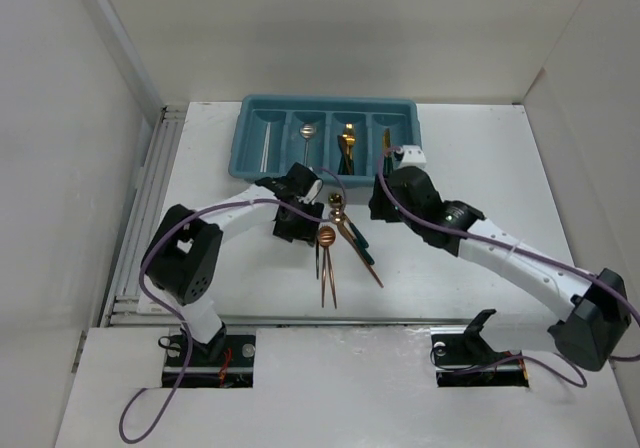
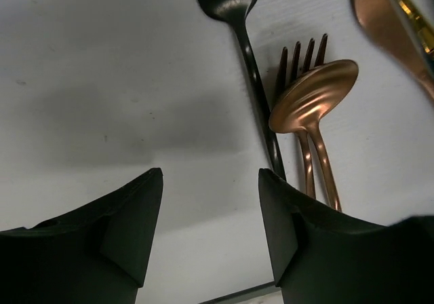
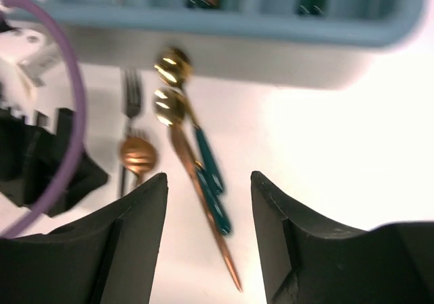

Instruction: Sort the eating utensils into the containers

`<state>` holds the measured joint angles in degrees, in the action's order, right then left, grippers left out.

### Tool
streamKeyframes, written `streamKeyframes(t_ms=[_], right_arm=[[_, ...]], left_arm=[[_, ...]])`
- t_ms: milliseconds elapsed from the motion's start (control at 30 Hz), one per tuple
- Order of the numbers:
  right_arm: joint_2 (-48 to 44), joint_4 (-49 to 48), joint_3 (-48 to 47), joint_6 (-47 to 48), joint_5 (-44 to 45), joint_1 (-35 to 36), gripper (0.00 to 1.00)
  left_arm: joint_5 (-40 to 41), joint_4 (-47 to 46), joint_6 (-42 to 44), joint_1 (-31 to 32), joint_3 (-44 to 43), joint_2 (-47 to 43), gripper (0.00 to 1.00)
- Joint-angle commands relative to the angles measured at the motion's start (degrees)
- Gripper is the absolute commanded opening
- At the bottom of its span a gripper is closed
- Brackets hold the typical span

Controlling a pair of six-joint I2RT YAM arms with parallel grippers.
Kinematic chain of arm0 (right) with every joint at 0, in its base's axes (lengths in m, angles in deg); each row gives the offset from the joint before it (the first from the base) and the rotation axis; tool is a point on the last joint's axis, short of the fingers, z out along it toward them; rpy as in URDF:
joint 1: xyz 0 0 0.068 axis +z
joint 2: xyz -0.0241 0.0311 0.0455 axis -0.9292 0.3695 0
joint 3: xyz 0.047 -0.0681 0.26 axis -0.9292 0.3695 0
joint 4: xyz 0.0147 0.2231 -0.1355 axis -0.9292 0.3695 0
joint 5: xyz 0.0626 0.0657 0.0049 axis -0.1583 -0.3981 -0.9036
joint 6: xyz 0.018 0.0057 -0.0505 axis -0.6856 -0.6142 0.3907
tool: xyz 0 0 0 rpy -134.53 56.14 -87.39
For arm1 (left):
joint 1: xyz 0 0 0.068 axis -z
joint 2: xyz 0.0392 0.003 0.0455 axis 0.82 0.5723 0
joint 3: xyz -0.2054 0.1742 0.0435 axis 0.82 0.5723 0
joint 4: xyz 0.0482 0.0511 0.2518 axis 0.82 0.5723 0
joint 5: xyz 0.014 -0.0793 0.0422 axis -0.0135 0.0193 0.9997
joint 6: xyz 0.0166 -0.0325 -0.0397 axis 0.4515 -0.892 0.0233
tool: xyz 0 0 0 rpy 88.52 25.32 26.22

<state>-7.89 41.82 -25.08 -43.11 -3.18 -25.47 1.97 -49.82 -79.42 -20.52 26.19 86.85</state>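
Note:
The teal tray (image 1: 250,138) stands at the back; its compartments hold white chopsticks (image 1: 265,143), a silver spoon (image 1: 305,136), gold pieces (image 1: 347,146) and a dark piece (image 1: 385,143). Loose utensils (image 1: 335,243) lie in a pile between my grippers. My left gripper (image 1: 293,223) is open and empty above bare table (image 2: 210,175), just left of a black fork (image 2: 251,66), a copper spoon (image 2: 315,97) and a copper fork (image 2: 302,53). My right gripper (image 1: 383,206) is open and empty (image 3: 209,176), above two gold spoons with teal handles (image 3: 207,165) and a long copper piece (image 3: 217,243).
The tray's front wall (image 3: 224,22) fills the top of the right wrist view. The left arm and a purple cable (image 3: 71,114) show at that view's left. White walls close in the table on both sides. The white block (image 1: 413,154) by the tray's right corner is part of my right arm's wrist.

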Motion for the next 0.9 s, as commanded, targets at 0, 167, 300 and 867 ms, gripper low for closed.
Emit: streamKeyframes(t_ms=[0, 167, 300, 867], right_arm=[[-6.7, 2.9, 2.5, -6.5, 5.8, 0.4, 0.57], [-13.7, 7.7, 5.9, -7.7, 10.0, 0.4, 0.57], [-16.7, 10.8, 6.4, -7.7, 13.2, 0.4, 0.57], [-22.3, 15.1, 7.5, -8.8, 18.8, 0.4, 0.57]], left_arm=[[1.3, 1.5, -0.9, 1.5, -2.0, 0.1, 0.55], [1.9, 0.3, -0.9, 5.6, -0.8, 0.6, 0.55], [2.4, 0.3, -0.9, 7.4, -1.8, 3.5, 0.56], [7.6, 2.4, -0.9, 7.4, -1.3, 2.1, 0.45]])
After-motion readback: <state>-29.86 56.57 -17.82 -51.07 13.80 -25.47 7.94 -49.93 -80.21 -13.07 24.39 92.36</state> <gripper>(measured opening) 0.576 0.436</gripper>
